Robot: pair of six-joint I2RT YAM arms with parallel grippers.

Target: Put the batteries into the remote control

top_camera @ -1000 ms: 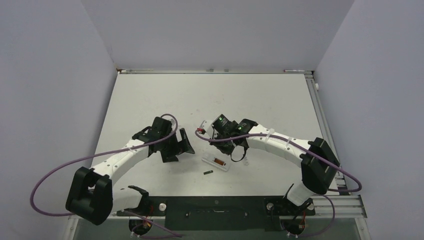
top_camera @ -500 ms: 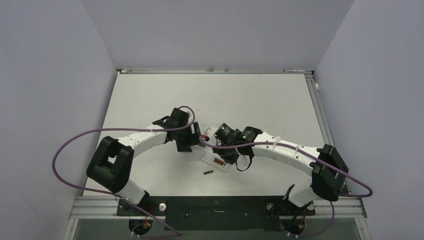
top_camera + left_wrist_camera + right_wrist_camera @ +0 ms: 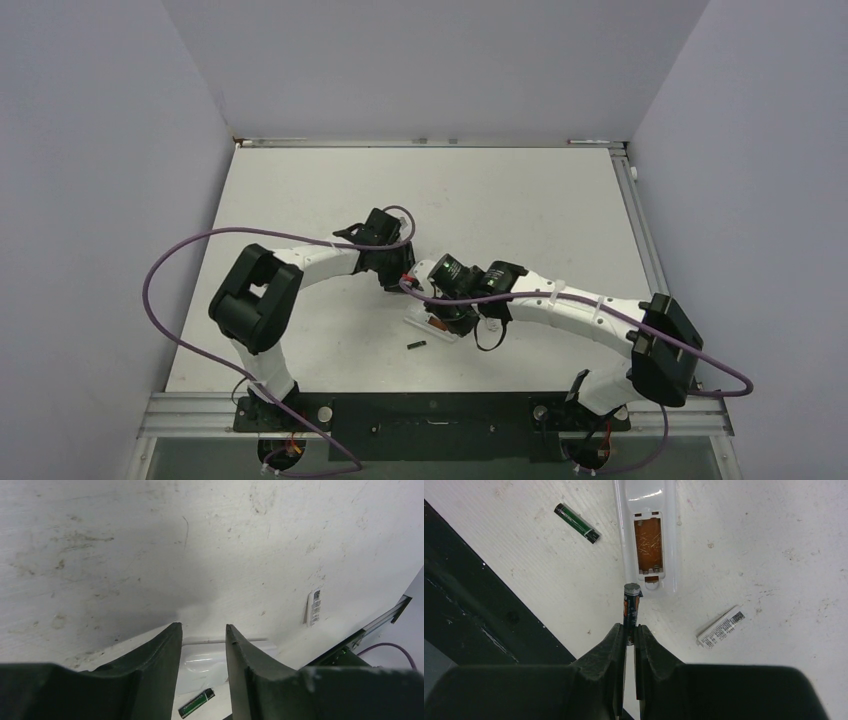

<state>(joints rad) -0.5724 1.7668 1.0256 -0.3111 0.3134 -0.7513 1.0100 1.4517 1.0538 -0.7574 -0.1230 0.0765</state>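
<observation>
One battery (image 3: 631,606) pinched end-on in right gripper (image 3: 626,630) — lined up for the open remote control (image 3: 647,540) | left gripper (image 3: 202,629) spread over its far end, likely bracing

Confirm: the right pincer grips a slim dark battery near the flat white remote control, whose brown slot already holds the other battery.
Wrong: the right wrist view shows the brown slot of the flat white remote control empty; the green-and-black battery lies on the table beside it. The right pincer grips the slim dark battery.
</observation>
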